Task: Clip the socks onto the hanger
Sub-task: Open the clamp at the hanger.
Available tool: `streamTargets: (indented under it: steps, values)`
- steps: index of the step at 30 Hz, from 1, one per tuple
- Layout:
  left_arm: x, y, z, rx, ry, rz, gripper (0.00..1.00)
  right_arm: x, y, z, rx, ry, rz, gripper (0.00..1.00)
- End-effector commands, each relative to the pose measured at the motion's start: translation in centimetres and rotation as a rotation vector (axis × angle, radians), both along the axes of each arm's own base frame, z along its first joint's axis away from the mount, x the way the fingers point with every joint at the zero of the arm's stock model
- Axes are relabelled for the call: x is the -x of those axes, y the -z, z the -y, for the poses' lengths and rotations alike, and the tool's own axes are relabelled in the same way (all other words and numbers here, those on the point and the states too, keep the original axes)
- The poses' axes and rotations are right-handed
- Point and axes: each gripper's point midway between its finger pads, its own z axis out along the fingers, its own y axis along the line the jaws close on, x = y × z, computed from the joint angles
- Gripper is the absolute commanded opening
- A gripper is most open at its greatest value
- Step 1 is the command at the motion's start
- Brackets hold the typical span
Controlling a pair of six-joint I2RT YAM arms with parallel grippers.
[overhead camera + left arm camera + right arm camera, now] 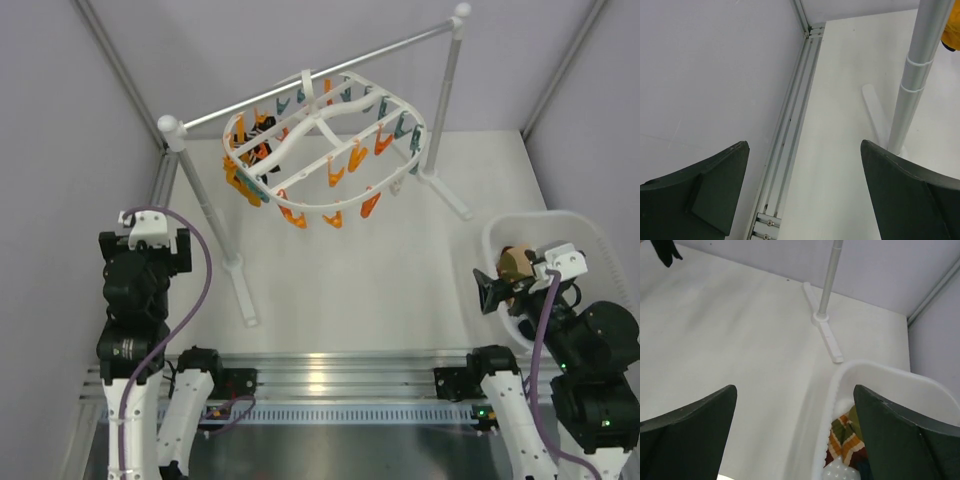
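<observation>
The hanger (325, 140), a white oval frame with orange and teal pegs, hangs from the grey rail. A dark sock (262, 140) is clipped at its left side; its tip shows in the right wrist view (662, 251). More socks lie in the white basket (598, 232): a tan one (517, 262) and a striped one (846, 436). My right gripper (795, 387) is open and empty, over the basket's left rim (826, 405). My left gripper (805, 145) is open and empty, raised over the table's left edge, well short of the hanger.
The grey rail (330, 70) stands on two white posts with flat feet; the left post (912, 85) is close to my left gripper, the right post (826, 285) beyond the basket. An aluminium channel (790, 130) runs along the left wall. An orange-yellow piece (952, 35) hangs at the hanger's left side.
</observation>
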Motion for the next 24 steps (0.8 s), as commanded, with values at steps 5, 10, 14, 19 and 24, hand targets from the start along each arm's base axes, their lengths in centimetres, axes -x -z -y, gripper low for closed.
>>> streamTargets:
  steps: [5,10,14,19,24]
  values:
    - [2.4,-7.5,6.0,0.051,0.336,0.163,0.97,-0.7,-0.5,-7.0,-0.043,-0.423,0.050,1.00]
    - [3.7,-10.0,10.9,0.227,0.570,0.228,0.95,-1.4,-1.2,-10.0,-0.129,-0.619,0.035,0.99]
    - [5.4,-11.6,14.9,0.373,0.786,0.289,0.93,-1.8,-2.9,-11.6,-0.196,-0.742,0.081,1.00]
    - [7.4,-12.4,18.6,0.426,1.043,0.308,0.92,-2.6,-4.3,-12.8,-0.286,-0.837,0.105,1.00]
    - [8.0,-12.0,19.8,0.471,1.134,0.305,0.90,-4.2,-5.0,-14.5,-0.286,-0.895,0.121,0.99]
